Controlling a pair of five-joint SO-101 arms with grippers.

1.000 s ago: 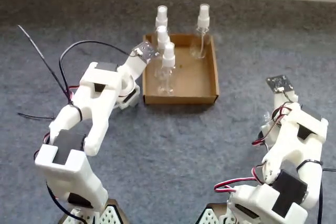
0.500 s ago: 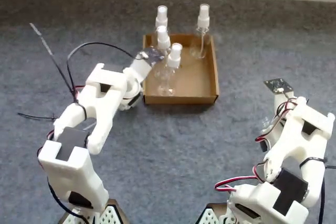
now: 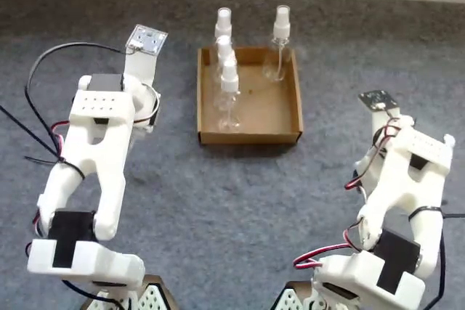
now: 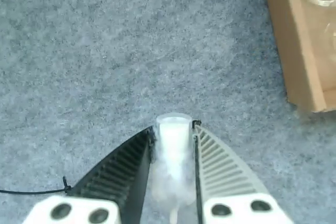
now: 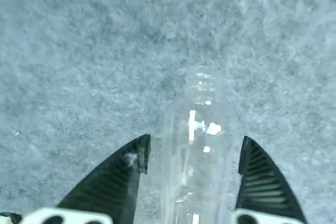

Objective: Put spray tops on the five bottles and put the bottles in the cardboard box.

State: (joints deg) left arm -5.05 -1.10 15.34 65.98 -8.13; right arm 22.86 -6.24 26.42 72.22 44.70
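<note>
Bottles first: in the high view we counted four capped bottles (image 3: 230,96) standing in or right at the cardboard box (image 3: 249,137). Over to the left wrist view, where the left gripper (image 4: 173,127) was pinched narrow on a spray top (image 4: 173,149) near the box corner, meant, we judged, for the last bottle. In the right wrist view the right gripper (image 5: 195,141) gaped wide around the uncapped bottle (image 5: 198,124), neither jaw visibly touching it, placed to steady it.

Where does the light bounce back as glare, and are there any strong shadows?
Right wrist view: small white glints on the clear bottle. High view: even light, no hard shadows around the cardboard box. Left wrist view: the spray top in the left pincer is evenly lit, without glare.
</note>
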